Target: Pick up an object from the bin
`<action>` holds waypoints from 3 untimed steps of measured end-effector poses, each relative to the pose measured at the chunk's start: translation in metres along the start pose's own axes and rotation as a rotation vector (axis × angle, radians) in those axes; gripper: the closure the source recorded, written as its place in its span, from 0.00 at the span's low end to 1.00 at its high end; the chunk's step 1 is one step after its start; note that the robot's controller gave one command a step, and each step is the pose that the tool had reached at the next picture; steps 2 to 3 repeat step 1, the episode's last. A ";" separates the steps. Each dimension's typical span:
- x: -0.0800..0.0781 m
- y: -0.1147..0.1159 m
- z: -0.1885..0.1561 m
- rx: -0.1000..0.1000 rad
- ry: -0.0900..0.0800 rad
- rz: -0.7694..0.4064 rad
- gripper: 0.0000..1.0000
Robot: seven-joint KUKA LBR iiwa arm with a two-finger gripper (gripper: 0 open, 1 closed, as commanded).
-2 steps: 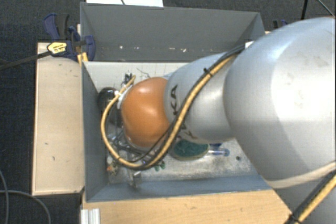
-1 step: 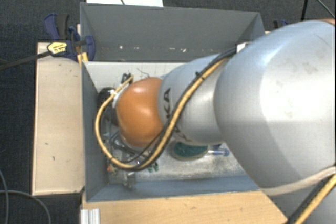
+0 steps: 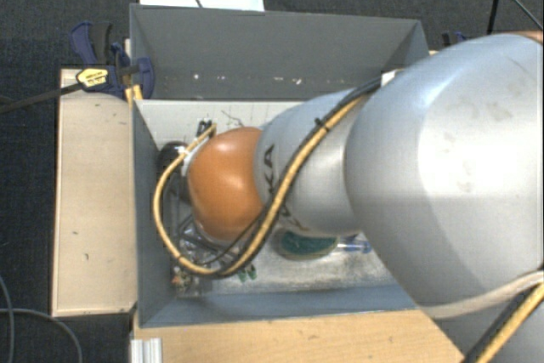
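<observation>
The dark body of my gripper [image 3: 194, 241] shows just below the orange wrist dome, low over the bin's front left part. A teal round thing [image 3: 303, 246] lies on the bin floor to its right, partly under the arm, with a small blue and clear piece [image 3: 357, 247] beside it. A black thing [image 3: 168, 155] sits against the left wall, behind the gripper. A small brownish item [image 3: 182, 280] and tiny green bits [image 3: 246, 273] lie near the front wall, close under the gripper.
The big grey arm and its orange dome with a yellow-black cable loop cover most of the bin's floor from the right. The bin's tall back wall and left wall stand close to the wrist.
</observation>
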State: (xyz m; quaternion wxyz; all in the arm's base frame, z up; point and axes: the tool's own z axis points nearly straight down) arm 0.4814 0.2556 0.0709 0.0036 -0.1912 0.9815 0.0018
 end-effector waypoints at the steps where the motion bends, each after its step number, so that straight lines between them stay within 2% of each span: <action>1: -0.027 -0.010 -0.204 0.000 -0.004 0.214 1.00; 3: -0.027 -0.010 -0.204 0.000 -0.004 0.214 1.00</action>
